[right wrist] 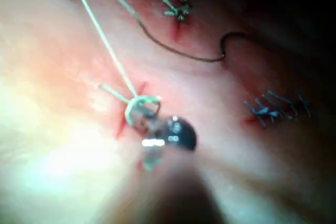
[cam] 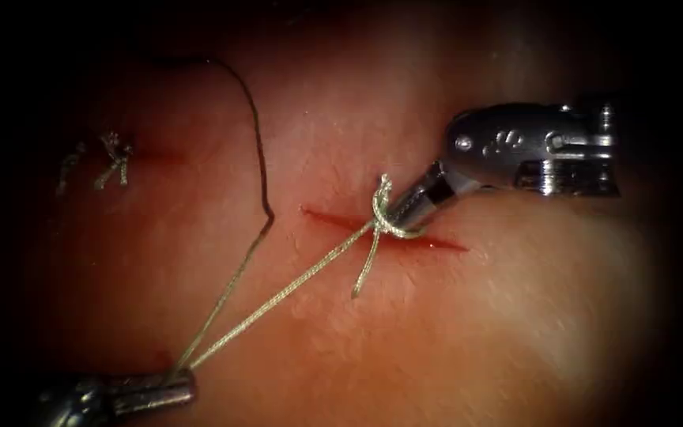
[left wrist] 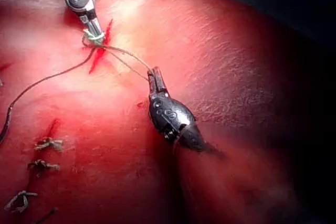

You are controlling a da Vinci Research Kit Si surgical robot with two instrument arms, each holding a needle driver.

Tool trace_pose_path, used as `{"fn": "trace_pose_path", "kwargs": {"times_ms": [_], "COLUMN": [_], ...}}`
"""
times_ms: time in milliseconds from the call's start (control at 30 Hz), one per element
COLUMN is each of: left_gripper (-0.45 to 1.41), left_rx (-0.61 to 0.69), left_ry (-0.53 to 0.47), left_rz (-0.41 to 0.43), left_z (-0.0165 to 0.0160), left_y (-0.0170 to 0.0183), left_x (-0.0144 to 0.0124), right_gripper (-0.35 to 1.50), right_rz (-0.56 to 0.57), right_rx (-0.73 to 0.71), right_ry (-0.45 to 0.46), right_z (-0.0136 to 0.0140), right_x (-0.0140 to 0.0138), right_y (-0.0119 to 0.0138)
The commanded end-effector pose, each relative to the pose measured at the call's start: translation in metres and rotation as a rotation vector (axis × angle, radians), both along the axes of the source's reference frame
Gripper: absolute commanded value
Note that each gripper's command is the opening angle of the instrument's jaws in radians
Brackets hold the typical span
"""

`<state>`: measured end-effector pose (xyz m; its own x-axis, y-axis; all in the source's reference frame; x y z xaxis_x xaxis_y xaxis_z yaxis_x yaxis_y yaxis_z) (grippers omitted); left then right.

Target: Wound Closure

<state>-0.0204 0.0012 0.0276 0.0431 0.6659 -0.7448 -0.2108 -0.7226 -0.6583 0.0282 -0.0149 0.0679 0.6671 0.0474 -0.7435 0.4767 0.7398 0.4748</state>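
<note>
Grippers [cam: 179, 385] [cam: 393, 212]: two; thread [cam: 278, 296]: one.

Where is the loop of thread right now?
In the endoscope view, the loop of thread wraps the right claw, at the middle of the cut.

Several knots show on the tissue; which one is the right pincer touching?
The knot on the open cut, where the right pincer tip sits inside the looped thread. The finished knots lie off to the left, with no tool near them.

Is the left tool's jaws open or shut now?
Shut: the left tool pinches the thread, whose two strands meet at its tip, only one running to the cut.
</note>
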Motion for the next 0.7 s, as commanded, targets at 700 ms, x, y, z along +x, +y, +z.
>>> {"fn": "trace_pose_path", "kwargs": {"times_ms": [700], "left_gripper": [-0.45], "left_rx": [0.045], "left_ry": [-0.024], "left_rz": [0.008], "left_z": [-0.0066], "left_y": [-0.0113], "left_x": [0.0035], "right_gripper": [-0.35], "right_rz": [0.065], "right_rx": [0.012], "right_ry": [-0.026], "right_z": [-0.0004], "right_x": [0.0005], "right_y": [0.0030]}}
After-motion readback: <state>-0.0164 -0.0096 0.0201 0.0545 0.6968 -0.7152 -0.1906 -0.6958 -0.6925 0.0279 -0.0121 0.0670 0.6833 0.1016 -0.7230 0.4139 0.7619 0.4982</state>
